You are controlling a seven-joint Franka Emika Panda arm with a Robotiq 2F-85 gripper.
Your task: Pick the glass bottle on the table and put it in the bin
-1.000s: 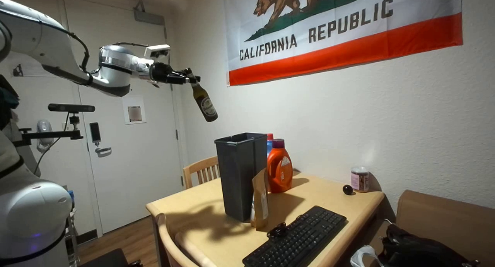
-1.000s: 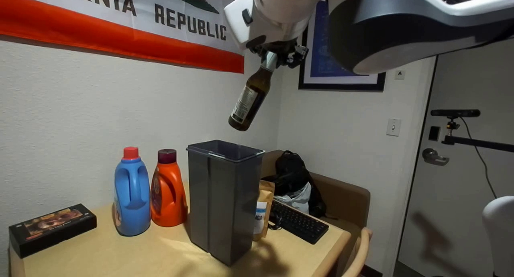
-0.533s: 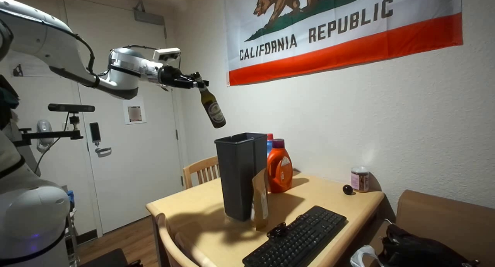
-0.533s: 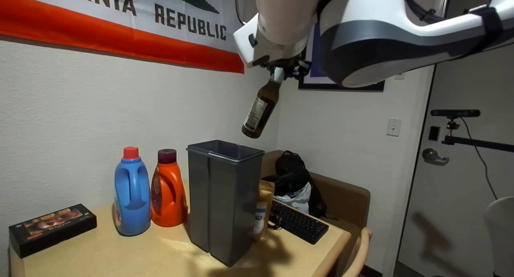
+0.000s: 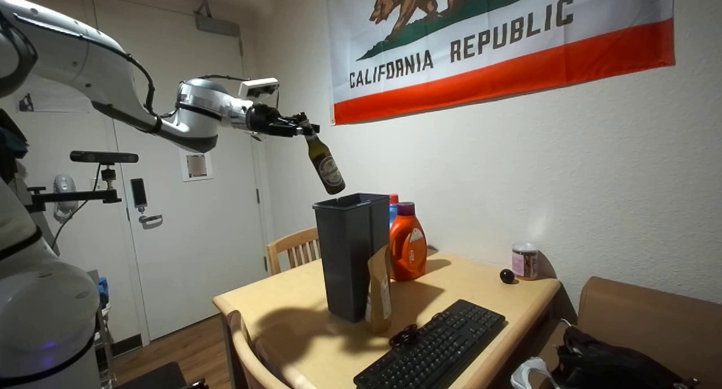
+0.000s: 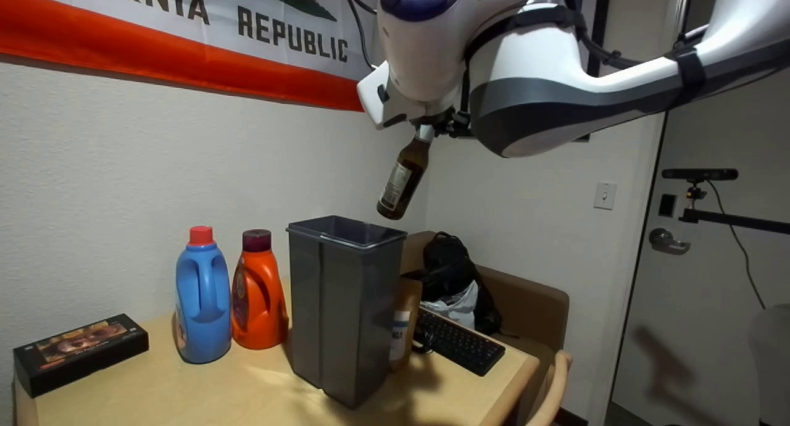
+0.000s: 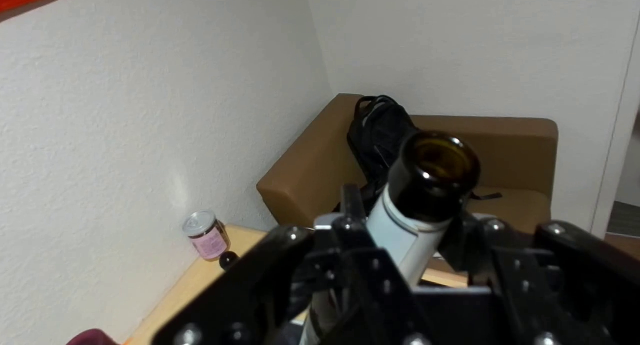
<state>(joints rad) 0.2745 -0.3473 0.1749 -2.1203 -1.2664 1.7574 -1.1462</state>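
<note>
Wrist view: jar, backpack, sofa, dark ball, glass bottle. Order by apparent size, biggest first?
1. Sofa
2. Backpack and glass bottle, order unsure: the bottle is much nearer the camera and partly hidden by the gripper
3. Jar
4. Dark ball

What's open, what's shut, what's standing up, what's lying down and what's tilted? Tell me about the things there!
glass bottle: tilted, uncapped, held up in the air
gripper: shut on the glass bottle's neck
bin: upright, open-topped
blue jug: upright, capped
orange jug: upright, capped
jar: upright, lid on
paper bag: standing up
keyboard: lying flat
black box: lying flat
door: looks shut
</note>
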